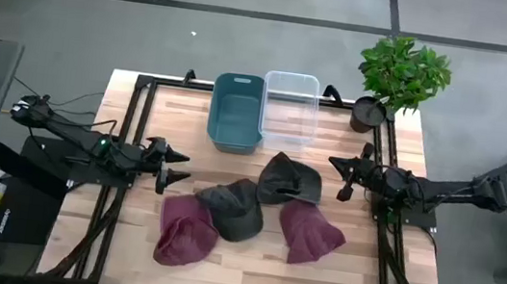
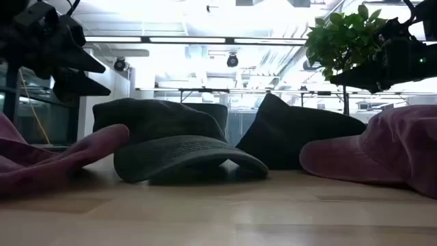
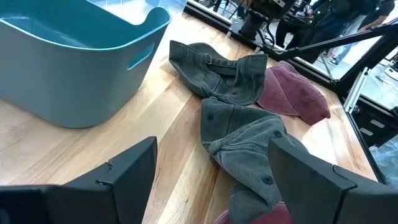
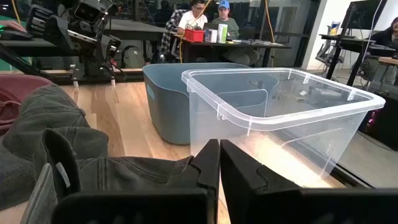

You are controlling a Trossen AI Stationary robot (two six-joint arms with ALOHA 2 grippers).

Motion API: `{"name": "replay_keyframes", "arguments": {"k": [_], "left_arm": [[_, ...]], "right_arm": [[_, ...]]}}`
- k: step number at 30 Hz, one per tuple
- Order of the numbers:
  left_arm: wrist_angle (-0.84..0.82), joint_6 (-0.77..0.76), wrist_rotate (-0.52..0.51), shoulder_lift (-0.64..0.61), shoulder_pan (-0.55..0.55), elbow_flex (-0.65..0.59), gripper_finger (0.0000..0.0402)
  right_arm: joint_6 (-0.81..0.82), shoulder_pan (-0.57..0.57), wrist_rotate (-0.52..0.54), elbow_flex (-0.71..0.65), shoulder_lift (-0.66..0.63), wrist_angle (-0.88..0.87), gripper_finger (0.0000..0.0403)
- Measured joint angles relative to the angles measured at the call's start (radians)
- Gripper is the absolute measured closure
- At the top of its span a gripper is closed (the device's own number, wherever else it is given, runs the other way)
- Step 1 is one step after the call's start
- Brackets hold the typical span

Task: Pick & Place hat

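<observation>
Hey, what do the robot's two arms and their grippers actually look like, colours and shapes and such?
Both arms are slim, dark and jointed, with black cables along them. The left gripper has two broad, flat, matte black fingers with angled tips. The right gripper has the same dark, wedge-shaped fingers.

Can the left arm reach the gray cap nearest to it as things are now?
Probably yes. The left gripper is open, beside the gray cap, with only bare table between them.

I see soft, matt cloth caps (image 1: 238, 208) on a smooth pale wood tabletop (image 1: 249, 258), a matt teal plastic bin (image 1: 237, 112), a glossy clear plastic tub (image 1: 290, 107)
</observation>
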Motion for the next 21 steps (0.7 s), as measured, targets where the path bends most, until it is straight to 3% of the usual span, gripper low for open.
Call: {"name": "replay_keyframes", "arguments": {"k": [21], "left_arm": [[0.000, 0.000, 0.000, 0.000, 0.000, 0.000, 0.0110]], "right_arm": [[0.000, 0.000, 0.000, 0.000, 0.000, 0.000, 0.0394]]}}
